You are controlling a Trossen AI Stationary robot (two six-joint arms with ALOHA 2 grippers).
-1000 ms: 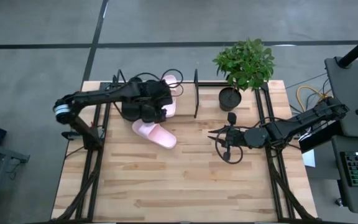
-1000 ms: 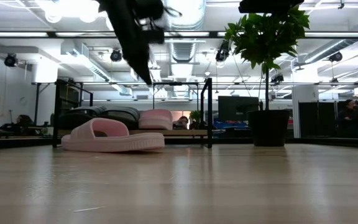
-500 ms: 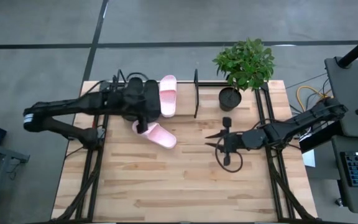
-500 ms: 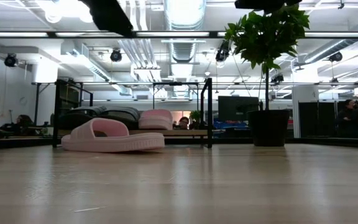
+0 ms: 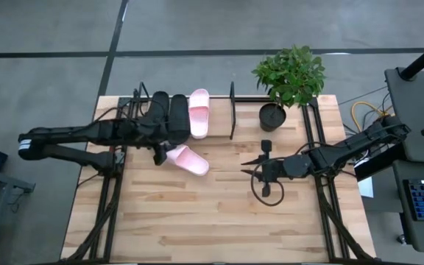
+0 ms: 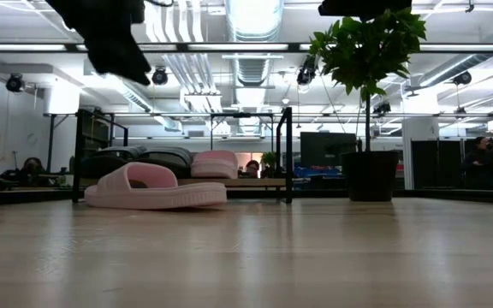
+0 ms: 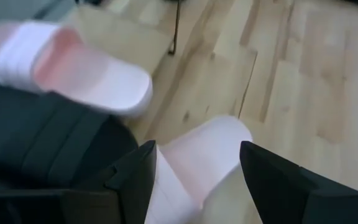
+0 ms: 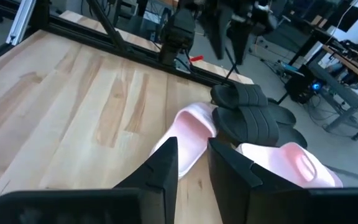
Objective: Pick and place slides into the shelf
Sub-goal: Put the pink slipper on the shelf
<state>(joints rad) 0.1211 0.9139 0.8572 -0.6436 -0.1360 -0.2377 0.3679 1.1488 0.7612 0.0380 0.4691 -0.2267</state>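
One pale pink foam slide with a wide strap (image 5: 188,159) lies on the wooden table just in front of the low black-rod shelf (image 5: 232,110), where its mate (image 5: 198,113) and the matte black pair (image 5: 166,115) already sit. The left gripper (image 7: 194,171) hovers over it, fingers spread and empty; the right gripper (image 5: 250,166), also parted, waits mid-table. It looks light, soft and springy, so I'd pinch the strap's arch.

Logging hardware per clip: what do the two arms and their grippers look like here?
Both arms are dark, slim and jointed, with thin black cables along them. The left arm has a pale band at one joint. The left gripper and the right gripper each have two flat, black, tapered fingers.
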